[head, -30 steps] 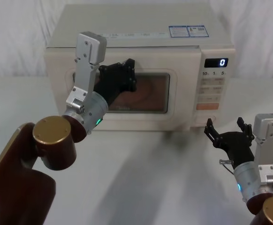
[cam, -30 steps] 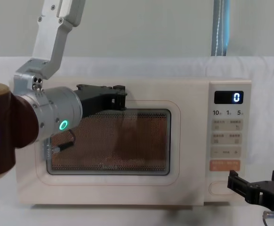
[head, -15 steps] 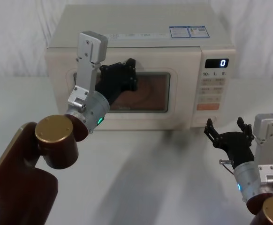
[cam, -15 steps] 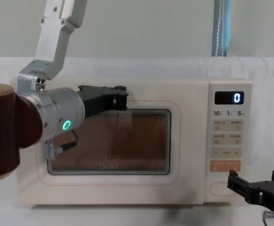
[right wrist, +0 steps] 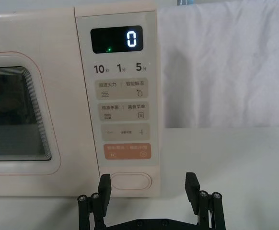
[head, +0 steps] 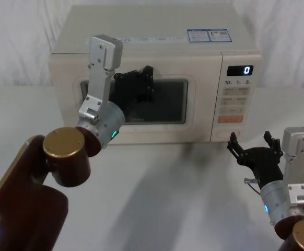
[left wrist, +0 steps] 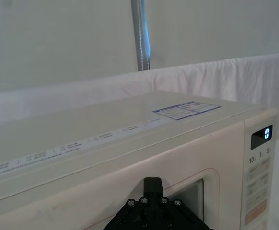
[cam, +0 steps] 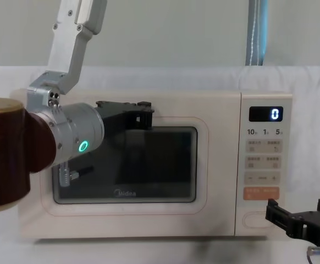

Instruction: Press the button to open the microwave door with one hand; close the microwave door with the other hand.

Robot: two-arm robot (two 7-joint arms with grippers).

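- I see the microwave door (head: 136,102) lying flush with the cream body of the oven, its dark window (cam: 132,165) facing me and the small logo readable under the glass in the chest view.
- My left pincer (head: 136,83) (the one with the green wrist ring) is up against the top edge of the door frame, its black fingers (cam: 135,110) overlapping the upper left part of the window. I cannot tell whether those fingers are apart or together.
- In the left wrist view the black tip of that pincer (left wrist: 152,203) sits right against the door front, just below the oven's top edge, with the digital display (left wrist: 262,135) off to one side.
- My right pincer (head: 252,149) (blue wrist ring) hovers low over the table (head: 183,193), just in front of the oven's lower right corner, not touching it.
- Its two fingers (right wrist: 104,189) stand clearly apart with nothing between them.
- The button (right wrist: 131,182) is the wide blank pill at the bottom of the control panel, below the orange key (right wrist: 127,151); in the right wrist view it sits framed between the spread fingers, a little beyond them.
- The display reads 0 in the right wrist view.
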